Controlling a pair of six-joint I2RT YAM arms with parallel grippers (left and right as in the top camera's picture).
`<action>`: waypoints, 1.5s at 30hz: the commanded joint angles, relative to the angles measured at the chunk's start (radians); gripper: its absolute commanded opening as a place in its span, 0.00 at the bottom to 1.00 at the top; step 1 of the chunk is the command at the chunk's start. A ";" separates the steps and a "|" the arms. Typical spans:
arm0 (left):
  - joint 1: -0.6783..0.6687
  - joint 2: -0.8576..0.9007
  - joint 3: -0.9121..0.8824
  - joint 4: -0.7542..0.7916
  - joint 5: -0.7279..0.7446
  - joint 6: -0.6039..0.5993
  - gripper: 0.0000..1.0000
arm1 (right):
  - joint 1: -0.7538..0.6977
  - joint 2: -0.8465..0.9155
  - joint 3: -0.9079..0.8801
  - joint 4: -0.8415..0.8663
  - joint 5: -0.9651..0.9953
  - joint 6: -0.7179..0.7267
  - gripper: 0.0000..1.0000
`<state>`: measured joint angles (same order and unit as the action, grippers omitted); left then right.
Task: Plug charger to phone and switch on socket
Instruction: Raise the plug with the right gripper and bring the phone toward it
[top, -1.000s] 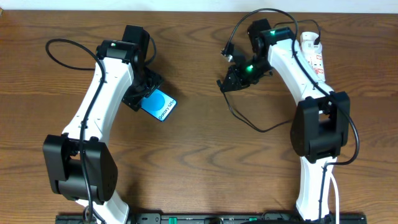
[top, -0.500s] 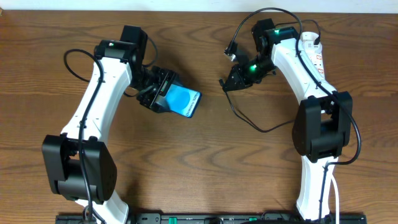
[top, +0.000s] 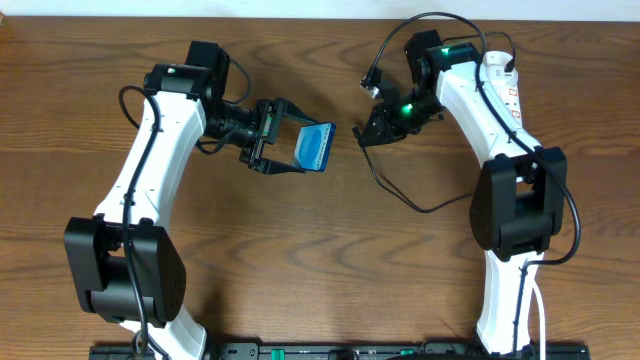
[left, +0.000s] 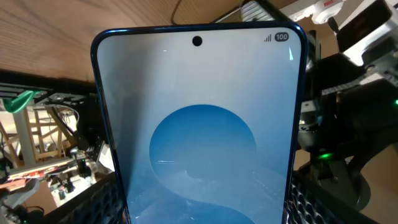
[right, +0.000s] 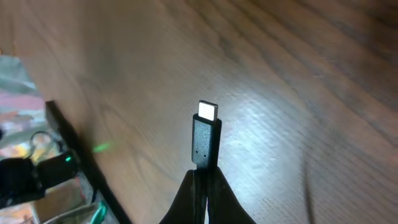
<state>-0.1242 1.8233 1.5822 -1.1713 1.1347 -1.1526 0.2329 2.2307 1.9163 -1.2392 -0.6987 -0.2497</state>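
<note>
Between the two end effectors, above the middle of the wooden surface (top: 300, 260), the plug-in step is not done. The left end effector (top: 296, 143) is closed on the phone (top: 320, 147) and holds it lifted off the surface, tipped on edge, with its free end turned toward the right end effector (top: 372, 130). In the left wrist view the screen fills the frame, clamped at both lower corners by the ribbed pads (left: 106, 205).

The socket (top: 508, 95) lies behind the right end effector, along the far right of the surface, beside the right arm. The charger (top: 400, 195) trails down from that end effector in a loose curve over the wood, and another run of it loops up and over toward the top of the socket. It may already be seated there, but the overhead view is too small to be sure, and the red switches cannot be read either.

The right end effector is clamped on the charger just behind its plug tip (right: 207, 112), which juts out past the fingertips (right: 214, 193), bare and pointing into open air. The tip and the phone are near each other but clearly apart.

As I judge it, both pickups are complete. What comes next is letting the charger go onto the surface; still left after that is lining the tip up with the phone's port, pushing it in, and then pressing the socket's switch.
</note>
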 joint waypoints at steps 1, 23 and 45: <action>0.006 -0.020 0.001 -0.005 -0.027 -0.010 0.07 | -0.003 -0.020 -0.012 0.044 0.199 0.192 0.01; 0.005 -0.020 0.001 0.006 -0.854 -0.163 0.08 | 0.011 -0.023 -0.075 0.138 0.464 0.533 0.70; 0.005 -0.013 -0.008 0.077 -0.969 -0.325 0.07 | 0.147 -0.039 -0.070 0.470 -0.221 0.556 0.65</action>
<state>-0.1242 1.8233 1.5814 -1.0920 0.1833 -1.4334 0.3489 2.2295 1.8378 -0.7956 -0.8753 0.2447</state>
